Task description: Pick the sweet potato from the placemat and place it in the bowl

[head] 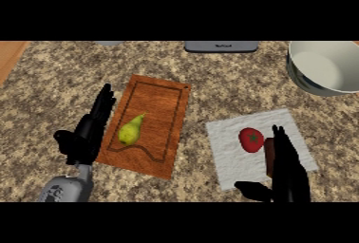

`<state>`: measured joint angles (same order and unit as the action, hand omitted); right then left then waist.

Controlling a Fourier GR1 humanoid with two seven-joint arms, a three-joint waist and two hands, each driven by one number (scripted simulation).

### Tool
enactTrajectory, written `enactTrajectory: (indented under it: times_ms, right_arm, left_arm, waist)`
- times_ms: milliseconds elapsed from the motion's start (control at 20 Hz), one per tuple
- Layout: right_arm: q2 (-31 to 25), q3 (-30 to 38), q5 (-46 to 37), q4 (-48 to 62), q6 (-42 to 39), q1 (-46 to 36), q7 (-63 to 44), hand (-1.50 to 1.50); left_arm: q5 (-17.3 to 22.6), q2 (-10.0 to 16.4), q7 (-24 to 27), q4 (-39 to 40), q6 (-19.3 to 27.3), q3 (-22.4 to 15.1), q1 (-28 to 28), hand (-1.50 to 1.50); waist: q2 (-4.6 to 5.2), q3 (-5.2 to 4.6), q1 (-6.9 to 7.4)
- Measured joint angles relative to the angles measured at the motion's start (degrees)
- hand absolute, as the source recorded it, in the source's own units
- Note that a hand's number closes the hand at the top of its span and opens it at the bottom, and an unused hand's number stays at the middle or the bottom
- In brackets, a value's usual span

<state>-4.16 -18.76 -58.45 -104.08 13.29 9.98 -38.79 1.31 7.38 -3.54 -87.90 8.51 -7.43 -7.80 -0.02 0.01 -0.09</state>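
The dark reddish-brown sweet potato (269, 153) is seen on the white cloth placemat (231, 161), just beside a round red tomato (250, 139). It is largely covered by the right hand (288, 173), whose fingers are held straight. The white round bowl (326, 66) is set well apart on the speckled tabletop (63, 85). The left hand (88, 135), fingers straight, is placed beside a wooden cutting board (165, 109) carrying 1 yellow-green pear (131, 130).
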Motion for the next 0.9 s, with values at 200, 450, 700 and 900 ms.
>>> enactTrajectory:
  times_ms: [200, 450, 700, 900]
  right_arm:
    - [-0.94, 1.47, -0.34, 2.61, 1.17, 0.7, 1.98, -1.5]
    - [-1.47, 2.71, -4.47, 5.2, 1.02, 0.33, -0.11, -1.5]
    - [-1.55, 4.22, -4.49, 7.54, 0.47, -0.45, 0.29, -1.5]
    - [-2.58, 5.06, -2.25, 9.55, -1.33, -1.59, 2.95, 1.5]
  left_arm:
    - [-0.7, -0.65, -0.2, -0.03, -0.5, 0.61, -0.13, 0.0]
    - [-0.15, 0.07, -0.97, 0.42, -2.06, 2.31, -1.08, 0.0]
    - [-0.91, -0.95, -0.12, 0.28, -2.47, 2.29, 0.29, 0.0]
    - [-0.88, -1.06, 0.08, 0.41, -3.13, 3.04, 0.13, 0.0]
  waist:
    - [0.0, -0.01, 0.0]
    - [-0.04, -0.03, 0.0]
    - [-0.28, -0.32, -0.03]
    - [-0.41, -0.53, -0.02]
